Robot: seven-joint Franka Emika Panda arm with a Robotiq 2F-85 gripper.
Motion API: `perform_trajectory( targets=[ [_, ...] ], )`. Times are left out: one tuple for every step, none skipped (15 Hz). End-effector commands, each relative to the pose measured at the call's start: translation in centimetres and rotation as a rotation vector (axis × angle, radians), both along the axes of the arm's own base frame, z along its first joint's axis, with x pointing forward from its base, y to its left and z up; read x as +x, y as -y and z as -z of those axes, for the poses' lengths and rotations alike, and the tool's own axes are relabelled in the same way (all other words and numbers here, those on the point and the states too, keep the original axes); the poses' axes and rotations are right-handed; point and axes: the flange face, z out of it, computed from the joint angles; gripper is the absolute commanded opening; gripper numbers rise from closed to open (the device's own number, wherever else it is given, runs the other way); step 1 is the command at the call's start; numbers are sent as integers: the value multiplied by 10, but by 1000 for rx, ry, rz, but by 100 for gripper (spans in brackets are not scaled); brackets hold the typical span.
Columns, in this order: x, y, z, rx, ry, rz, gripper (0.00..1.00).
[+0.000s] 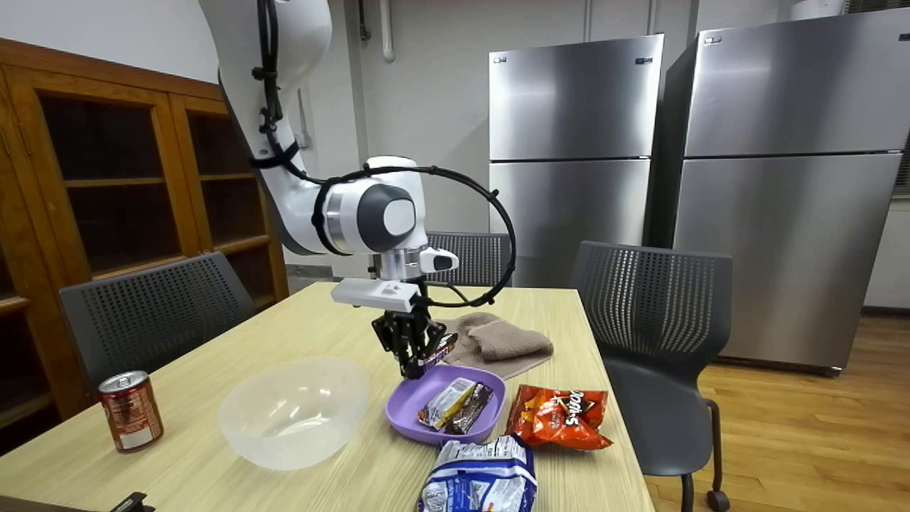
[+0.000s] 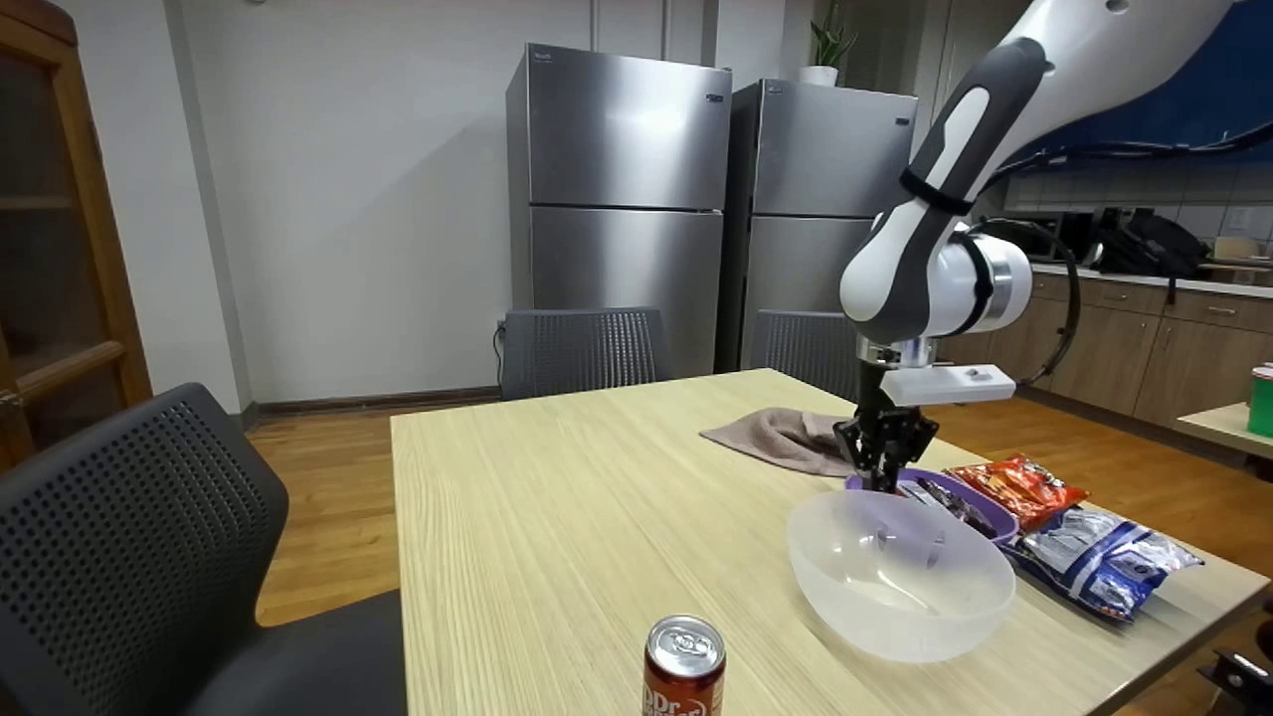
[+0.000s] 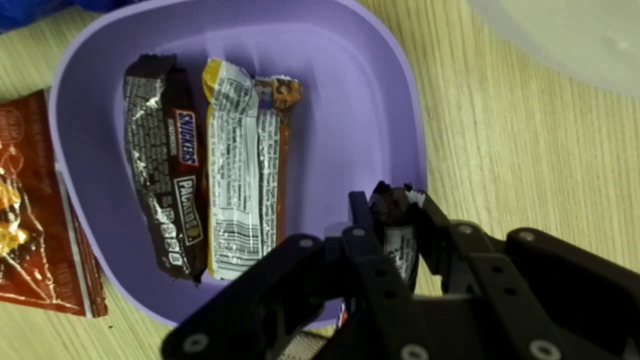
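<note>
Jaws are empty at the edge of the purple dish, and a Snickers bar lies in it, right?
Not quite: the wrist view shows the jaws closed on a wrapped bar, not empty. They are at the edge of the purple dish, and a Snickers bar lies in it.

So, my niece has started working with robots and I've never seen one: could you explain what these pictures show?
The big white machine is a robot arm, ending in a black two-fingered tool. Two pictures are taken from outside it; the third looks down from its wrist. On the table sit a purple dish with wrapped snack bars in it, a frosted bowl, a drink can, a red snack bag, a blue-and-silver bag and a brown cloth. The tool is holding one more dark-wrapped bar between its fingers, by the dish's edge.
</note>
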Motion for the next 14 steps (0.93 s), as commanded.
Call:
perform_trajectory(
  targets=[
    [-27,3,-11,17,11,-46,6],
    [-32,5,-10,20,7,-54,6],
    [-38,6,-10,23,5,-59,6],
    [-42,7,-10,27,4,-64,6],
    [-45,9,-10,30,1,-69,6],
    [-48,10,-8,32,-6,-70,6],
    [-50,10,-8,34,-13,-70,6],
    [-51,11,-7,35,-18,-69,6],
    [-52,13,-6,36,-20,-67,6],
    [-52,14,-6,36,-22,-64,6],
    [-52,15,-6,37,-25,-60,6],
    [-51,16,-6,40,-33,-51,38],
    [-51,17,-6,43,-35,-49,52],
    [-50,18,-6,42,-32,-43,59]
  ],
)
